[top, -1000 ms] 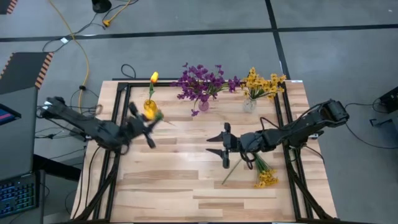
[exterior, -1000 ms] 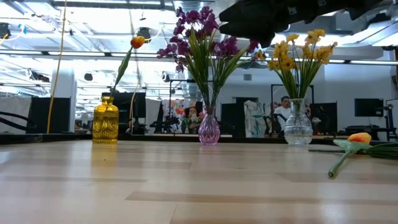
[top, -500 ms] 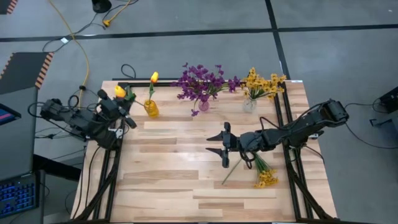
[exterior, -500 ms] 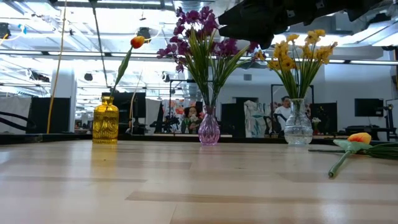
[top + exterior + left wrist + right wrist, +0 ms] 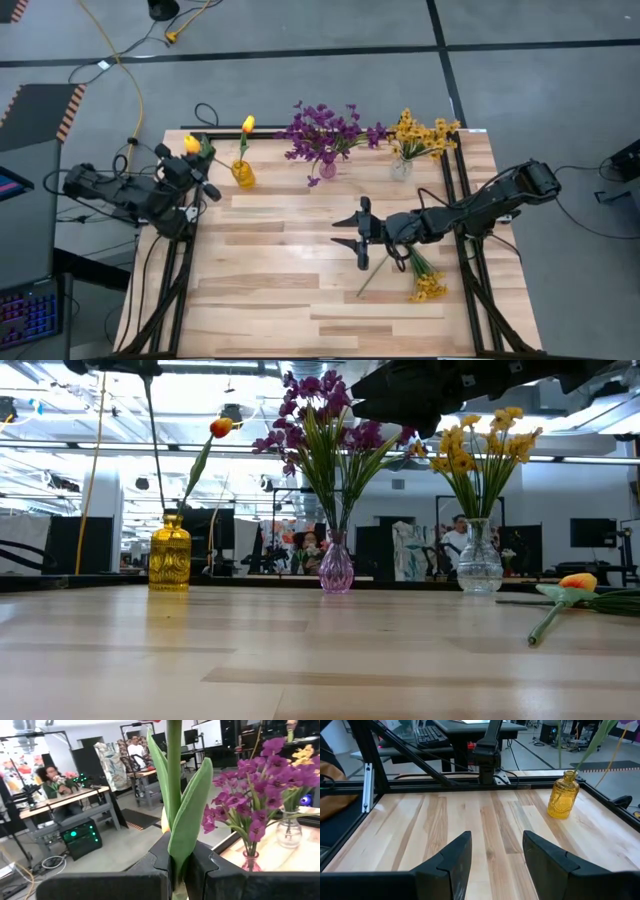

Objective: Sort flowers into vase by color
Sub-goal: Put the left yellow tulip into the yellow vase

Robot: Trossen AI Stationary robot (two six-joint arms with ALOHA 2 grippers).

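My left gripper (image 5: 198, 163) is at the table's far left edge, left of the yellow vase (image 5: 242, 175), and is shut on an orange-yellow tulip (image 5: 192, 146). That vase holds one more tulip (image 5: 248, 124). The purple flowers (image 5: 325, 130) stand in a pink vase (image 5: 327, 168). The yellow blossoms (image 5: 425, 132) stand in a clear vase (image 5: 401, 168). My right gripper (image 5: 358, 235) hovers open over the table's middle with nothing between its fingers. In front of it and to the right, more flowers (image 5: 425, 282) lie flat on the table. My left gripper pinches the tulip's stem and the base of its green leaves (image 5: 176, 845) between its two fingers (image 5: 160, 857). The fingers come at it level and lie across the stem. The tulip stands upright, bud above the fingers, its long lower stem (image 5: 155, 450) reaching down into the yellow vase's mouth.
Black frame rails (image 5: 185, 230) run along the table's left and right edges. On the near right lie a yellow sprig (image 5: 430, 288) and a tulip (image 5: 570, 585). Bare wood (image 5: 270, 280) lies in front of the vases. People sit in the room behind.
My left gripper has carried the tulip from the table's left middle toward the far left corner, past the yellow vase. Most of that move came in the first half second. The tulip's stem end is now in the vase's mouth.
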